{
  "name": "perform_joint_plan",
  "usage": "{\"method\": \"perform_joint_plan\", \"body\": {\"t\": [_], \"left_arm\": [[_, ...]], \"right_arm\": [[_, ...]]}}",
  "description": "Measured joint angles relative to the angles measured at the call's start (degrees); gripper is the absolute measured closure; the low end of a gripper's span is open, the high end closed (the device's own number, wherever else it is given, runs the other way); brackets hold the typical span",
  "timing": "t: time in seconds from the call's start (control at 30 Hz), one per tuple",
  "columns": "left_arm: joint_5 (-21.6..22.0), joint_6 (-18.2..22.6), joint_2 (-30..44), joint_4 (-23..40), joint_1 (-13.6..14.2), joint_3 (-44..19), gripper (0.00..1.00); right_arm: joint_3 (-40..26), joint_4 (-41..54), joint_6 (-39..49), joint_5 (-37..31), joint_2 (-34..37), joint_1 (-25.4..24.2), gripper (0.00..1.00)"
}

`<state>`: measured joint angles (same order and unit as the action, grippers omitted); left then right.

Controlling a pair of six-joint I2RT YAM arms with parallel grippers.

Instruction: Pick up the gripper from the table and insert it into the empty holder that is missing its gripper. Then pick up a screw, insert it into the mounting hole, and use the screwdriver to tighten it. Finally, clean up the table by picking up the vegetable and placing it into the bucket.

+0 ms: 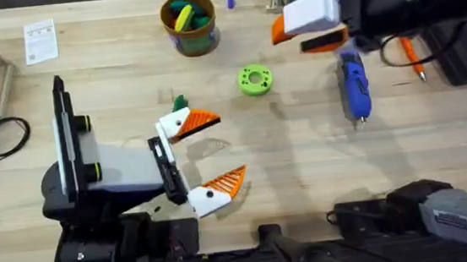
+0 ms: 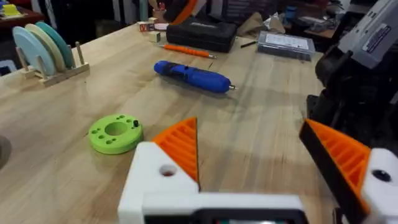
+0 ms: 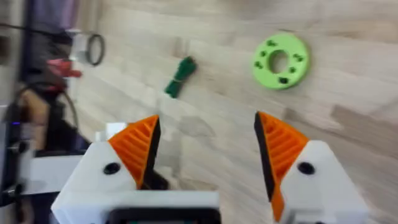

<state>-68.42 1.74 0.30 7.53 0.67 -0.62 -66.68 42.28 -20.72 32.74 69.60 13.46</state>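
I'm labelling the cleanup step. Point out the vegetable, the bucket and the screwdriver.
vegetable (image 3: 180,76), right wrist view, middle of its body.
bucket (image 1: 192,39), overhead view, printed side.
screwdriver (image 1: 354,82), overhead view, blue barrel.

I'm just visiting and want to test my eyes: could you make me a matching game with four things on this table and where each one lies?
Things:
1. bucket
2. screwdriver
3. vegetable
4. green disc

Places:
A. just behind the left tool's upper tip
B. far edge of the table, toys inside
C. mid-table, between bucket and screwdriver
D. under the raised right tool

Pairs: 1-B, 2-D, 3-A, 4-C
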Motion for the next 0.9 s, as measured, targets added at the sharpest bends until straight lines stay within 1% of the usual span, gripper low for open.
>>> {"method": "perform_joint_plan", "body": {"t": [0.1, 0.2, 0.33, 0.43, 0.63, 0.73, 0.9], "left_arm": [[0.0, 0.0, 0.0, 0.0, 0.0, 0.0, 0.015], [0.0, 0.0, 0.0, 0.0, 0.0, 0.0, 0.015], [0.0, 0.0, 0.0, 0.0, 0.0, 0.0, 0.015], [0.0, 0.0, 0.0, 0.0, 0.0, 0.0, 0.015], [0.0, 0.0, 0.0, 0.0, 0.0, 0.0, 0.015], [0.0, 0.0, 0.0, 0.0, 0.0, 0.0, 0.016], [0.0, 0.0, 0.0, 0.0, 0.0, 0.0, 0.016]], "right_arm": [[-5.2, 6.9, 3.8, -6.9, 0.2, 1.1, 0.145], [-9.4, 11.3, 5.9, -12.8, 1.3, 3.2, 0.145], [-14.4, 15.6, 8.2, -20.5, 5.7, 7.2, 0.144], [-16.7, 17.4, 9.5, -25.8, 9.8, 10.9, 0.144], [-17.4, 18.2, 11.0, -35.7, 16.6, 17.7, 0.143], [-17.4, 18.5, 11.4, -38.2, 19.4, 19.2, 0.143], [-17.4, 18.7, 11.6, -40.1, 23.1, 19.4, 0.154]]}}
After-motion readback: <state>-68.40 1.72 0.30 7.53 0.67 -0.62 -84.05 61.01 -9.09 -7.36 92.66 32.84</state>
